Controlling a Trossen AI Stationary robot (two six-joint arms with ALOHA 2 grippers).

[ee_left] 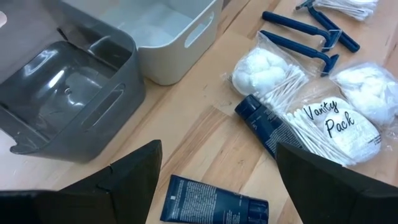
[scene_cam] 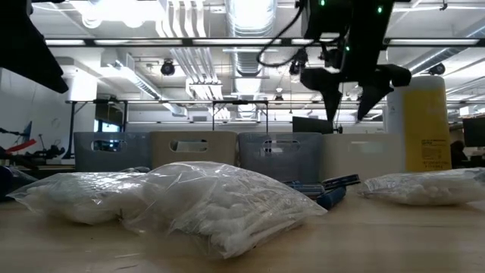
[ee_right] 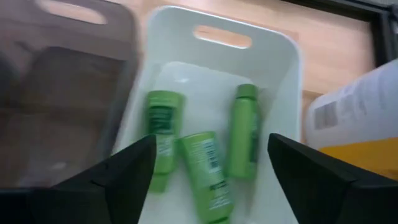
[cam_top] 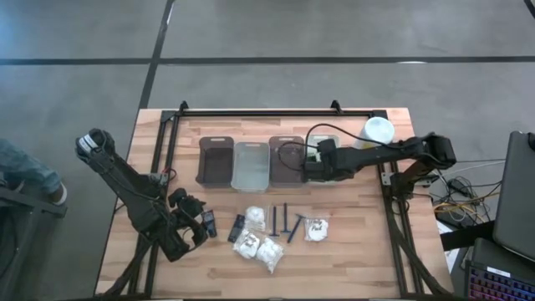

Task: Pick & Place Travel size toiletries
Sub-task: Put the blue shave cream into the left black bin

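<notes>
right arm: reaches in from the table's right edge, stretched low and nearly level across the top toward the row of bins at the back.
right gripper (cam_top: 311, 161): hangs over the white bin (ee_right: 286, 56), the rightmost of the four, fingers pointing down; in the low view it hangs above the bin row.
right claw: fingers spread wide, nothing between them.
green bottles (ee_right: 205, 168): three lie flat on the white bin's floor, right under the open fingers; two close side by side, the third (ee_right: 244, 130) just beside them.
left arm: folded at the table's front left, elbow out past the left edge, wrist angled in toward the middle.
left gripper (cam_top: 199, 226): low over the wood near the front left, pointing toward the loose items.
left claw: fingers wide apart, holding nothing.
black tubes: one (ee_left: 214, 202) lies on the wood between the left fingers' tips, another (ee_left: 264, 121) farther on, partly under a packet.
white packets: round wrapped packs in a cluster at the table's front centre, one marked "vanity pack" (ee_left: 333, 124), one more (cam_top: 317, 228) off to the right.
blue razors (cam_top: 286, 221): a few lie side by side between the packet cluster and the lone packet.
other bins: dark grey (cam_top: 216, 159), pale (cam_top: 251, 165), dark grey (cam_top: 284, 159), in a row left of the white one.
yellow canister (scene_cam: 426, 121): upright with a white lid, just right of the white bin.
</notes>
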